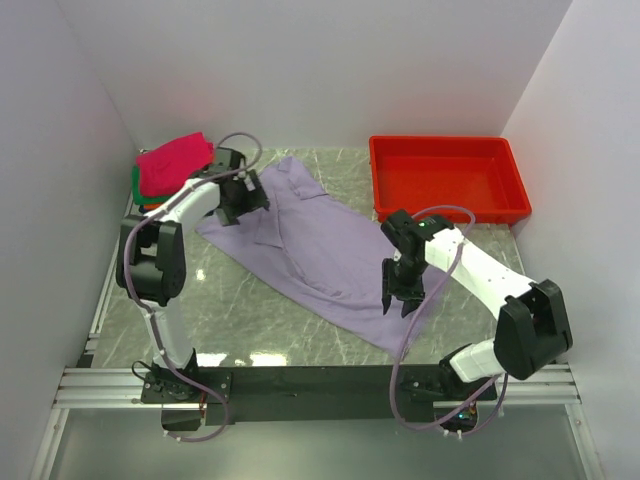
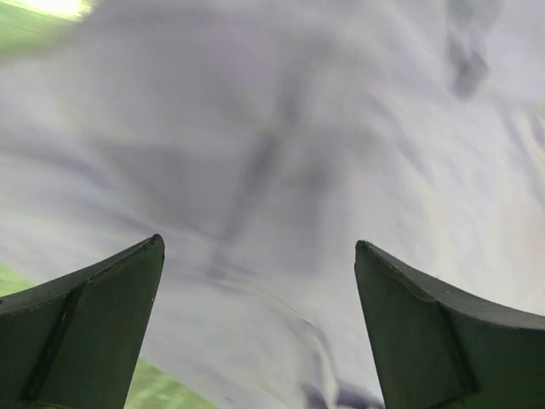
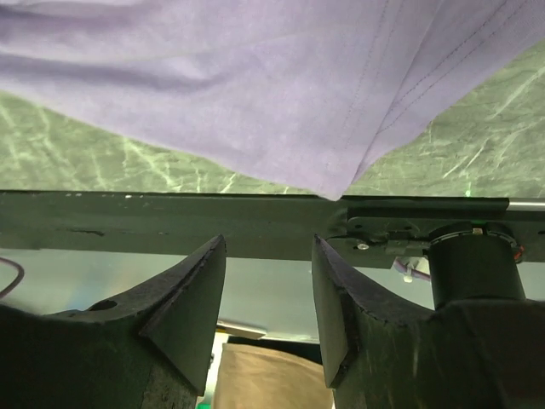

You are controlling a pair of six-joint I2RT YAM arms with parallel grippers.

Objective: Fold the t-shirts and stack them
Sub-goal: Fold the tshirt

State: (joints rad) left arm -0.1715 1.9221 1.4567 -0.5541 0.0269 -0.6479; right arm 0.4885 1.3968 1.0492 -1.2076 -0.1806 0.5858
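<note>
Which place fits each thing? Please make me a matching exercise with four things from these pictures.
Things:
1. lilac shirt
2. pink shirt
3. red tray
4. right tool

Places:
A. far right part of the table
B. on top of the pile in the far left corner
C. spread across the middle
D. open, over the near right part of the lilac shirt

Pairs: 1-C, 2-B, 3-A, 4-D

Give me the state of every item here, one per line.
lavender t-shirt, unfolded, spread out flat, wrinkled.
shirt stack, folded, magenta on top, at the far left corner.
red tray, upright, open side up.
left tool, open, over the t-shirt.
right tool, open, holding nothing, by the t-shirt's near edge.
</note>
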